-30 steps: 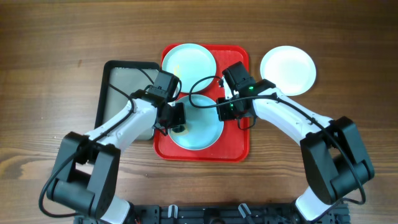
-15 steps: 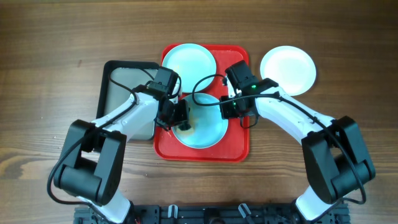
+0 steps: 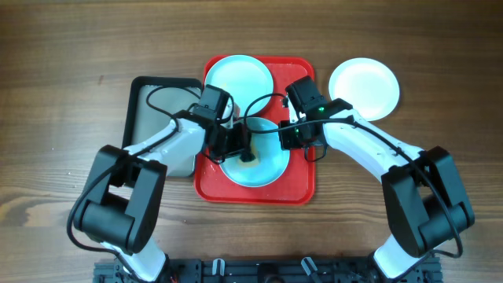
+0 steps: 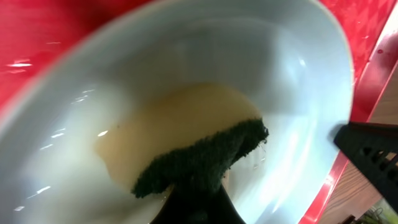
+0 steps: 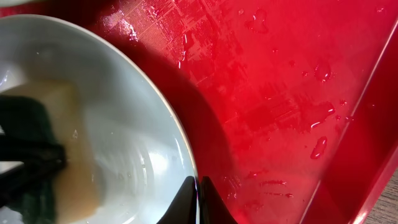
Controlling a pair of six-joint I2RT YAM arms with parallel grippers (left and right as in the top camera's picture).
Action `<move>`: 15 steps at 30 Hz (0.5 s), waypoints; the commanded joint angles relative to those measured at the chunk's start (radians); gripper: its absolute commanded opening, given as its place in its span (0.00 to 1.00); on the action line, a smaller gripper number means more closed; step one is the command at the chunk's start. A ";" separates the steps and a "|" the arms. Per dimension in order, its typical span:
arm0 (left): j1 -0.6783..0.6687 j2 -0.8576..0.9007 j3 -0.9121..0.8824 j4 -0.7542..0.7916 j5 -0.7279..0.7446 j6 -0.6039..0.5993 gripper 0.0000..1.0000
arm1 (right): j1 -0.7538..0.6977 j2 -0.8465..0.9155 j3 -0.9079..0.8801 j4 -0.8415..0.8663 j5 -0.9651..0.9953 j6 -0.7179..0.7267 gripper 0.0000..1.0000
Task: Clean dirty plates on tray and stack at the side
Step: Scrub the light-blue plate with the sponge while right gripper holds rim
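Note:
A pale mint-blue plate point(image 3: 255, 167) lies on the near half of the red tray point(image 3: 302, 185). My left gripper point(image 3: 245, 149) is shut on a dark green sponge point(image 4: 205, 158) and presses its yellowish side on that plate point(image 4: 155, 74). My right gripper point(image 3: 284, 140) is shut on the plate's right rim point(image 5: 186, 168), which sits between its fingertips point(image 5: 199, 186). A second mint-blue plate point(image 3: 239, 79) lies on the far half of the tray. A whiter plate point(image 3: 364, 89) lies on the table right of the tray.
A black tray with a grey inside point(image 3: 153, 110) lies left of the red tray, under my left arm. Water drops lie on the wet red tray surface point(image 5: 280, 93). Wooden table point(image 3: 63, 55) all around.
My left gripper has moved the sponge to the right, from the plate's left rim toward its middle. The right gripper has stayed on the plate's rim.

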 commanded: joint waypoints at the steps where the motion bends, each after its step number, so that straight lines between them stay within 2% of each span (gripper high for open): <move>1: -0.082 0.071 -0.043 0.035 -0.011 -0.039 0.04 | 0.018 -0.017 -0.011 0.009 -0.071 0.005 0.04; 5: -0.113 0.068 -0.037 0.054 0.002 -0.038 0.04 | 0.018 -0.017 -0.011 0.008 -0.071 0.005 0.04; 8: -0.083 0.042 0.003 -0.020 0.031 -0.037 0.04 | 0.018 -0.017 -0.011 0.008 -0.071 0.005 0.04; 10: -0.051 0.006 0.049 -0.101 0.029 0.007 0.04 | 0.018 -0.017 -0.011 0.008 -0.071 0.005 0.04; 15: 0.023 -0.105 0.110 -0.213 -0.077 0.058 0.04 | 0.018 -0.017 -0.011 0.010 -0.071 0.005 0.04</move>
